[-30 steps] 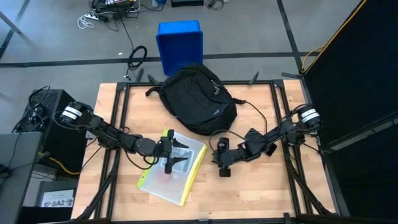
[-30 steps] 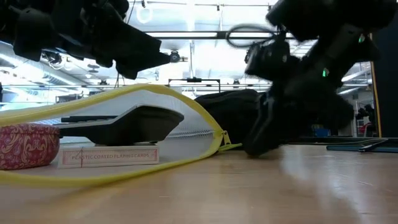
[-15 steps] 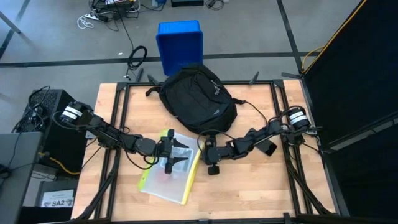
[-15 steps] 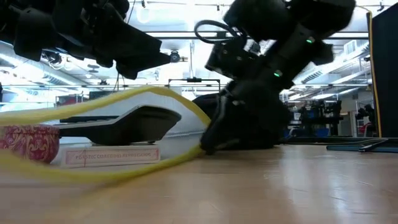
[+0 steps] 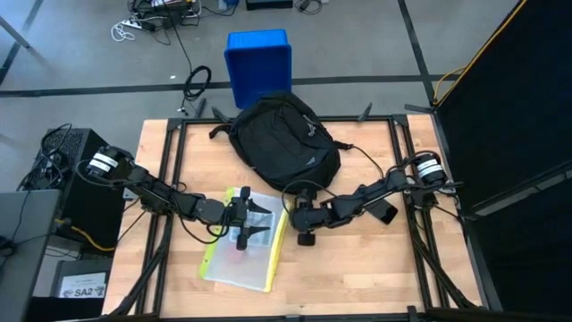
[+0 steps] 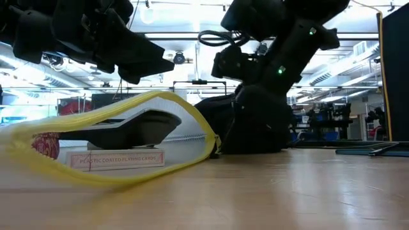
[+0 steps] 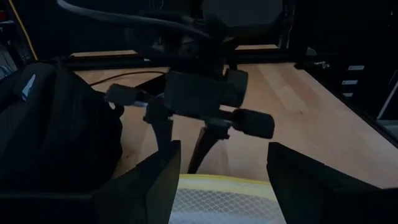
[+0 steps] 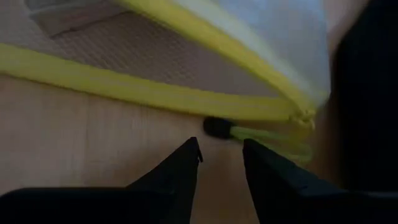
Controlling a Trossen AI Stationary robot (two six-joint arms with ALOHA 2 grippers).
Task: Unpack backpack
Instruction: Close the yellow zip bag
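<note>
R end effector (image 5: 292, 217) swung in fm R to yellow mesh pouch's (image 5: 243, 259) zipper pull (image 8: 217, 127), fingers narrowing, nothing gripped; L end effector (image 5: 255, 219) spread wide over pouch; backpack (image 5: 284, 143) untouched.

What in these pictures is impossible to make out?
- Inside the backpack: shut in the high view; the right arm hides it in the low view.
- Whether the right pincer touches the zipper pull: too close to tell.
</note>
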